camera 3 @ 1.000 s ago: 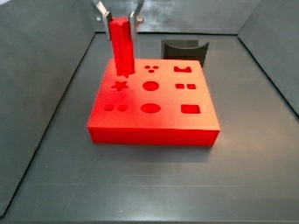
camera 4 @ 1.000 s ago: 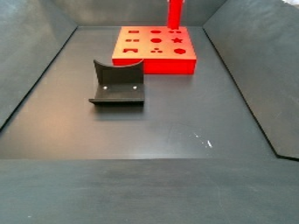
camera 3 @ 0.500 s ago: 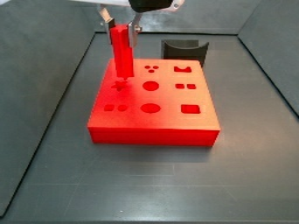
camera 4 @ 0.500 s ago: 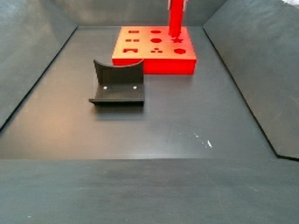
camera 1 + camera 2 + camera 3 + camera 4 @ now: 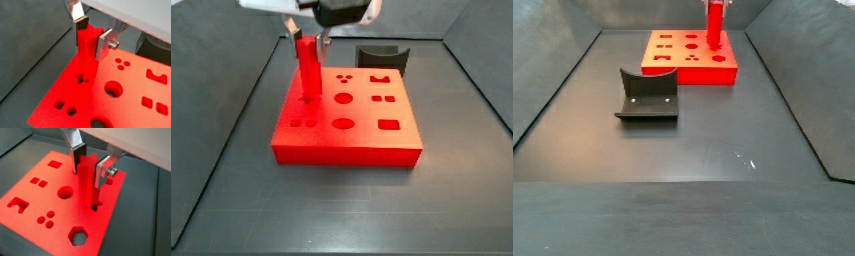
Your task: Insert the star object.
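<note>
The star object, a long slim red peg (image 5: 307,66), stands upright with its lower end just over the star-shaped hole of the red block (image 5: 372,140). It shows in both wrist views (image 5: 85,60) (image 5: 89,190) and in a side view (image 5: 715,27). My gripper (image 5: 92,39) is shut on the peg's upper part, with one silver finger (image 5: 106,42) on each side. The gripper also shows in a wrist view (image 5: 91,168) and at the top of a side view (image 5: 313,34). The peg's tip is still above the hole.
The red block (image 5: 687,60) has several other shaped holes, such as a round one (image 5: 113,89) and a hexagonal one (image 5: 78,236). The dark fixture (image 5: 647,96) stands on the grey floor apart from the block; it sits behind the block in a side view (image 5: 381,55). Sloping grey walls ring the floor.
My gripper has moved down with the peg in it. The peg's lower end has come down to just over the star-shaped hole.
</note>
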